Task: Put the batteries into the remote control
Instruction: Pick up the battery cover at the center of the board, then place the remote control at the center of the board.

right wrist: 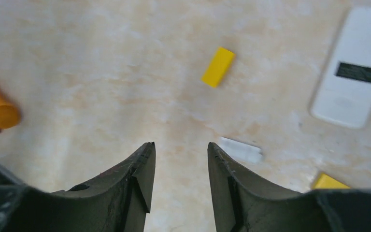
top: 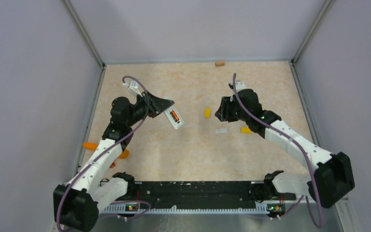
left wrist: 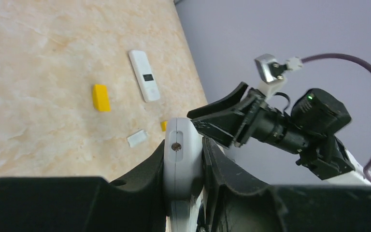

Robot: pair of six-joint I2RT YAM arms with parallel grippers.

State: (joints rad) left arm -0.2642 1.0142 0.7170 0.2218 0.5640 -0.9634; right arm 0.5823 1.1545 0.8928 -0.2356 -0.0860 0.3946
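Note:
My left gripper [top: 165, 110] is shut on the remote control [top: 174, 118], a slim white bar held above the table at the left centre. An orange-and-black battery [top: 175, 116] lies in its recess. In the left wrist view the remote control [left wrist: 183, 159] shows end-on, clamped between the two black fingers of the left gripper [left wrist: 184, 145]. My right gripper [top: 221, 110] hangs over the table's right centre. In the right wrist view the right gripper [right wrist: 181, 147] is open with only bare table between its fingers. I see no other batteries.
A second white remote with a small screen [right wrist: 355, 72] lies near two yellow blocks [right wrist: 218, 66] [right wrist: 329, 182] and a small white cover piece [right wrist: 241, 149]. An orange cylinder [top: 90, 145] lies at the left wall. A wooden block [top: 219, 63] sits at the back edge.

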